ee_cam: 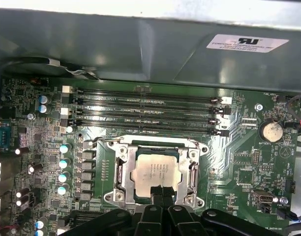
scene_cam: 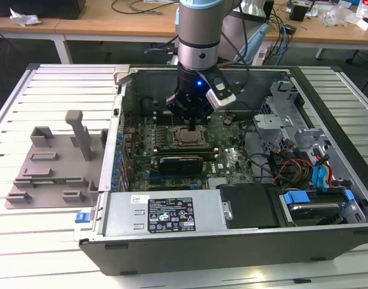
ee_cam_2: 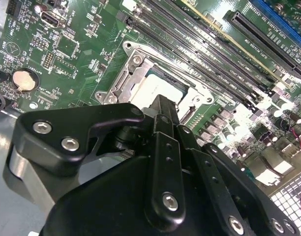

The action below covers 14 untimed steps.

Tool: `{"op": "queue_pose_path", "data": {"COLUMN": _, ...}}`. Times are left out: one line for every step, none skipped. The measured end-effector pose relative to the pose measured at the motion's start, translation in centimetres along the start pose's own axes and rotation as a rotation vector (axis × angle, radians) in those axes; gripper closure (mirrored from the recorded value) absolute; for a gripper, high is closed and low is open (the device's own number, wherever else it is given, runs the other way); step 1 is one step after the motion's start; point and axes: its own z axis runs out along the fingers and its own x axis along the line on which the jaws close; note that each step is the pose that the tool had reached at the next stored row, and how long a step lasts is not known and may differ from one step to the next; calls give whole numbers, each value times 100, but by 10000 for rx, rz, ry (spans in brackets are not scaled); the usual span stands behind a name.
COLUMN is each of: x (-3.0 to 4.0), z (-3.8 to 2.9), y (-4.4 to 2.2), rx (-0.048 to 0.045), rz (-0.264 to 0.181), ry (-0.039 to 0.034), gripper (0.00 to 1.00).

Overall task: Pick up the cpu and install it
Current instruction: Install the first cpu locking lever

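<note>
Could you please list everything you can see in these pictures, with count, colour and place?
Computer case: one, dark grey, open on the slatted table.
Table: one, white, under the case.
Circuit board: one, green, on the case floor.
Cpu: one, silvery, lying in the metal socket frame on the circuit board.
Coin battery: one, silver, on the board.
Fixture block: one, grey, on the table at the exterior view's left of the case.
Wooden desks: tan, behind the table.
Arm: one, silver and blue, reaching into the case.
Gripper: one, black, just over the cpu's edge.
</note>
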Motion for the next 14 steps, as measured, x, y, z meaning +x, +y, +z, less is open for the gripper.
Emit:
{"op": "queue_pose_path", "data": {"x": 48, "z": -1, "y": 3, "rx": 0, "rz": 0, "ry": 0, "gripper": 89}}
{"op": "queue_pose_path", "data": {"x": 72, "z": -1, "y": 4, "rx": 0, "rz": -1, "ry": 0, "gripper": 89}}
{"op": "queue_pose_path", "data": {"x": 76, "z": -1, "y": 4, "rx": 0, "rz": 1, "ry": 0, "gripper": 89}}
{"op": "queue_pose_path", "data": {"x": 78, "z": -1, "y": 5, "rx": 0, "rz": 1, "ry": 0, "gripper": 89}}
{"op": "queue_pose_path", "data": {"x": 81, "z": -1, "y": 5, "rx": 0, "rz": 0, "ry": 0, "gripper": 89}}
{"op": "queue_pose_path", "data": {"x": 83, "z": -1, "y": 5, "rx": 0, "rz": 1, "ry": 0, "gripper": 89}}
{"op": "queue_pose_path", "data": {"x": 84, "z": -1, "y": 5, "rx": 0, "rz": 0, "ry": 0, "gripper": 89}}
{"op": "queue_pose_path", "data": {"x": 86, "z": -1, "y": 5, "rx": 0, "rz": 1, "ry": 0, "gripper": 89}}
{"op": "queue_pose_path", "data": {"x": 87, "z": -1, "y": 5, "rx": 0, "rz": 0, "ry": 0, "gripper": 89}}
{"op": "queue_pose_path", "data": {"x": 88, "z": -1, "y": 5, "rx": 0, "rz": -1, "ry": 0, "gripper": 89}}
{"op": "queue_pose_path", "data": {"x": 89, "z": -1, "y": 5, "rx": 0, "rz": 1, "ry": 0, "gripper": 89}}
{"op": "queue_pose_path", "data": {"x": 91, "z": -1, "y": 6, "rx": 0, "rz": 1, "ry": 1, "gripper": 89}}
{"op": "queue_pose_path", "data": {"x": 93, "z": -1, "y": 6, "rx": 0, "rz": 2, "ry": 0, "gripper": 89}}
{"op": "queue_pose_path", "data": {"x": 99, "z": -2, "y": 6, "rx": 0, "rz": 1, "ry": 0, "gripper": 89}}
